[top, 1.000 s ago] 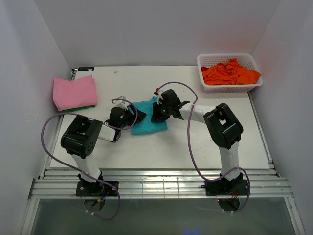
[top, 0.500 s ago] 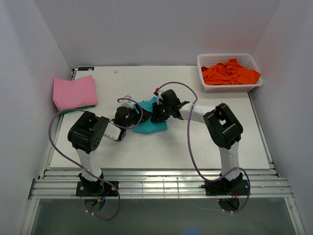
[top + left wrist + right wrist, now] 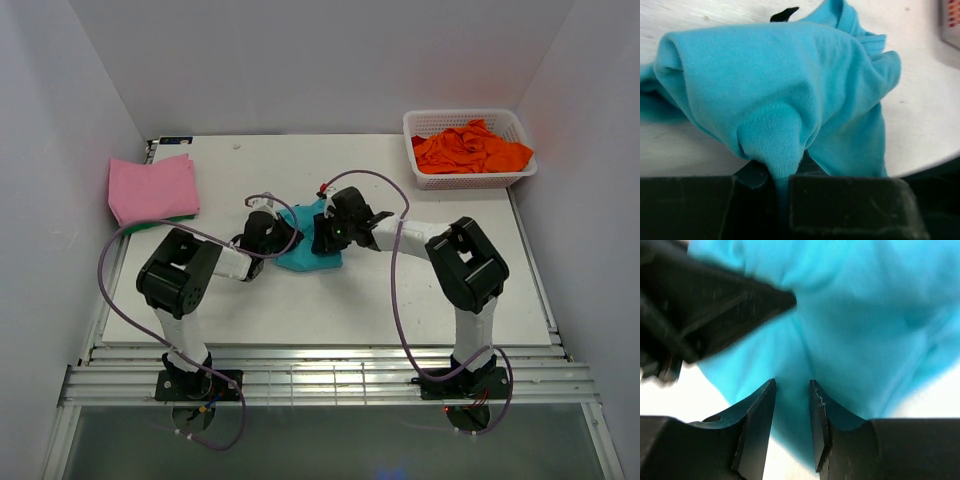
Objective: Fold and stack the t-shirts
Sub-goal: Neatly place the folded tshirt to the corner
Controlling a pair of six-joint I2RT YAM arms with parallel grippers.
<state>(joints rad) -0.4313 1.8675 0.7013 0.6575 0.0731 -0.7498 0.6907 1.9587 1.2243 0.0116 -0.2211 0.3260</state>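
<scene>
Bright, even overhead light; faint shadows. Right wrist view soft, upper-left blurred; fingers (image 3: 757, 430) dark.

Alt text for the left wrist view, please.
A bunched turquoise t-shirt is pinched by a fold between the left gripper's dark fingers at the bottom edge. The rest drapes onto the white table behind.

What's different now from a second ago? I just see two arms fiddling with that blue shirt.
The left gripper, pinching a fold of the turquoise t-shirt, slid right toward the right gripper, bunching the cloth into a smaller heap. The right gripper barely moved. The pink folded stack and the basket of orange shirts stayed put.
</scene>
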